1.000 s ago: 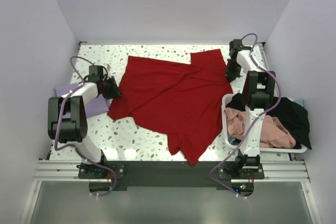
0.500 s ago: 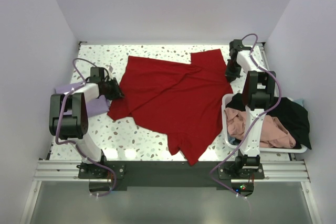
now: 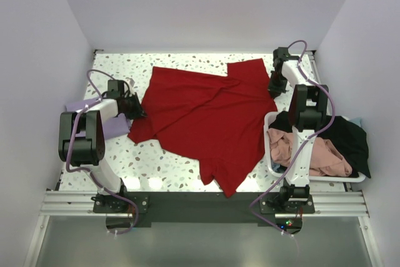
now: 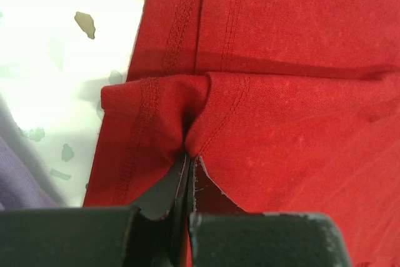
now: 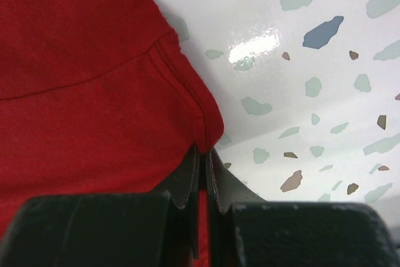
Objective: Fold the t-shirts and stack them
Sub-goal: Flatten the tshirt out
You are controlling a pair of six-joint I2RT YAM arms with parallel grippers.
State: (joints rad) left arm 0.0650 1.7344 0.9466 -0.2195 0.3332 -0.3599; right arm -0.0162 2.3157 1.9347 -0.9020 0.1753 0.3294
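Note:
A large red t-shirt [image 3: 206, 120] lies spread and rumpled over the middle of the speckled table. At its left edge my left gripper [image 3: 139, 112] is shut on a pinched fold of the red hem [image 4: 187, 130]. At its far right edge my right gripper [image 3: 273, 89] is shut on the red shirt's hemmed corner [image 5: 209, 130]. A pale lavender t-shirt [image 3: 106, 120] lies under the left arm at the table's left side. Salmon-pink [image 3: 319, 154] and black [image 3: 347, 139] t-shirts sit heaped in the white basket [image 3: 273, 166].
The white basket stands at the right front beside the right arm's base. White walls close the table on three sides. A lavender edge [image 4: 12, 173] shows at the lower left of the left wrist view. Speckled tabletop [image 5: 312, 60] fills the right wrist view beyond the shirt.
My left gripper has closed on the red shirt's left hem, bunching a small fold of it. The right arm and the rest of the cloth have not moved.

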